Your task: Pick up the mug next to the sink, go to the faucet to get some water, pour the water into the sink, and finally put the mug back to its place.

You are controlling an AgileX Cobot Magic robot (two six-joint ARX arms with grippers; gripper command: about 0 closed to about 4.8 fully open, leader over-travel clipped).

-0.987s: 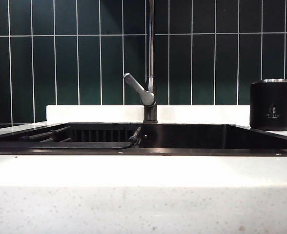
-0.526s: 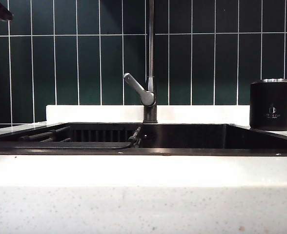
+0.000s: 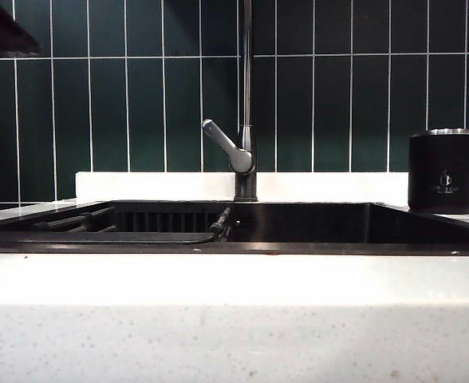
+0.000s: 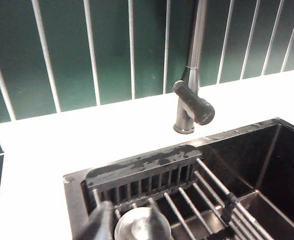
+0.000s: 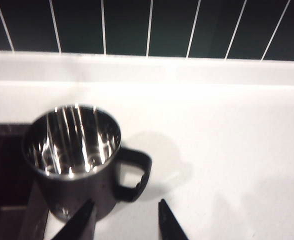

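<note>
Nearest, the right gripper (image 5: 122,220) is seen with its fingers (image 5: 81,220) spread and empty, poised just short of the matte black cylindrical mug with a silver rim (image 5: 74,160), which stands upright on the white speckled counter (image 5: 227,150) beside the dark rectangular sink (image 3: 298,223). The mug's handle should be straddled squarely before closing, so the mug is not tipped. The left gripper (image 4: 127,225) is held above the slatted rack (image 4: 187,195), part open, nothing grasped. Farther back stands the tall grey metal faucet (image 3: 246,152), no water running. Compared with a second ago, a dark arm shape has entered the exterior view's upper left corner; the mug is unmoved.
</note>
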